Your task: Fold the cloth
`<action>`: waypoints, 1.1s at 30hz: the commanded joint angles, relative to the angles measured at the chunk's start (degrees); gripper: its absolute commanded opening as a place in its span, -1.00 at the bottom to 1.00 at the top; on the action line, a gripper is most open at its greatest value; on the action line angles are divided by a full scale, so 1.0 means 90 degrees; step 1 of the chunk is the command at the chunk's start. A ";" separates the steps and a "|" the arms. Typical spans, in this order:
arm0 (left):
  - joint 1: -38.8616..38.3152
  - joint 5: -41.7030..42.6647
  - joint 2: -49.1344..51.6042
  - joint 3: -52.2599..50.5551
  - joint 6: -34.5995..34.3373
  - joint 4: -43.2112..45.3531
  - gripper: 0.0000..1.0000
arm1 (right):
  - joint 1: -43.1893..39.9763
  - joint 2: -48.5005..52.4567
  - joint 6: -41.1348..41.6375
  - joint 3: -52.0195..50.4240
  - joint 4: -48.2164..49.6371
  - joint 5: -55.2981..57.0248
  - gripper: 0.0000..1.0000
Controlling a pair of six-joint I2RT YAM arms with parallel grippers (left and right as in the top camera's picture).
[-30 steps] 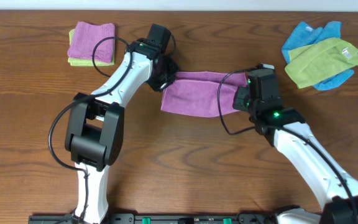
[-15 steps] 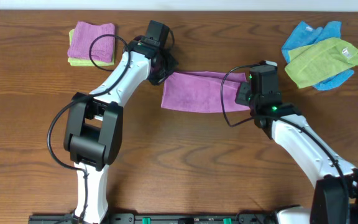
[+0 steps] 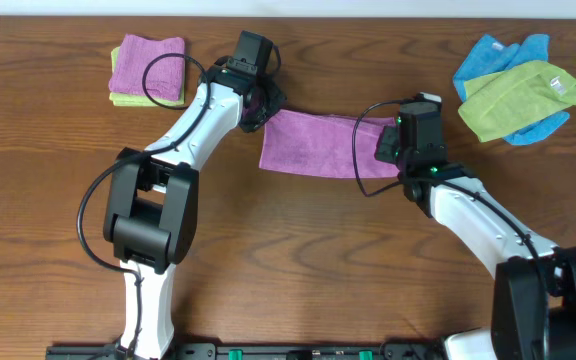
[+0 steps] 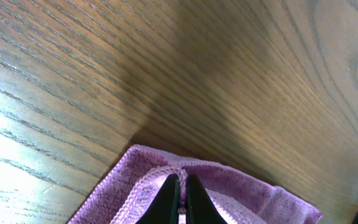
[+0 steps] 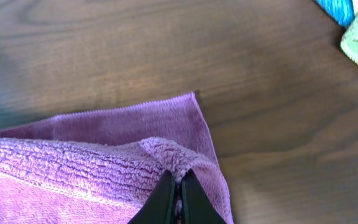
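The violet-purple cloth (image 3: 318,145) lies as a wide folded strip on the table between my two arms. My left gripper (image 3: 263,112) is at its far left corner and is shut on the cloth's hemmed edge (image 4: 178,186). My right gripper (image 3: 386,148) is at its right end and is shut on a pinched fold of the cloth (image 5: 178,177). In the right wrist view a lower layer of the cloth (image 5: 135,121) lies flat on the wood beyond the pinched fold. No white tag shows on this cloth.
A folded pinker purple cloth on a lime-green one (image 3: 148,68) lies at the far left. A heap of blue and lime-green cloths (image 3: 518,90) lies at the far right. The table is dark wood (image 3: 298,250).
Both grippers have moved toward the far side of the table, carrying the near edge of the cloth over it. The cloth now shows as a narrower strip.
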 commanded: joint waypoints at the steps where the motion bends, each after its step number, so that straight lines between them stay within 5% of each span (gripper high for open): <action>1: -0.0034 -0.0221 0.0172 0.0107 0.0119 0.0019 -0.88 | -0.0083 0.0214 -0.0129 0.0087 0.0129 0.0134 -0.90; 26: -0.0117 -0.0695 0.0498 0.0104 0.0495 0.0423 -0.88 | -0.0396 0.1149 -0.0126 0.0087 0.1020 0.0126 -0.85; 28: -0.0117 -0.0695 0.0498 0.0104 0.0495 0.0418 -0.88 | -0.0396 0.1166 -0.0124 0.0087 0.1064 0.0126 -0.57; 30: -0.0117 -0.0690 0.0498 0.0104 0.0515 0.0401 -0.76 | -0.0391 0.1166 -0.0124 0.0087 0.1064 0.0119 0.18; 31: -0.0117 -0.0653 0.0498 0.0104 0.0580 0.0403 -0.48 | -0.0389 0.1166 -0.0124 0.0087 0.1061 0.0114 0.71; 32: -0.0117 -0.0593 0.0498 0.0104 0.0627 0.0401 0.01 | -0.0391 0.1166 -0.0121 0.0087 0.1059 0.0090 0.99; 33: -0.0117 -0.0554 0.0498 0.0104 0.0641 0.0376 0.24 | -0.0391 0.1163 -0.0124 0.0087 0.1047 0.0073 0.98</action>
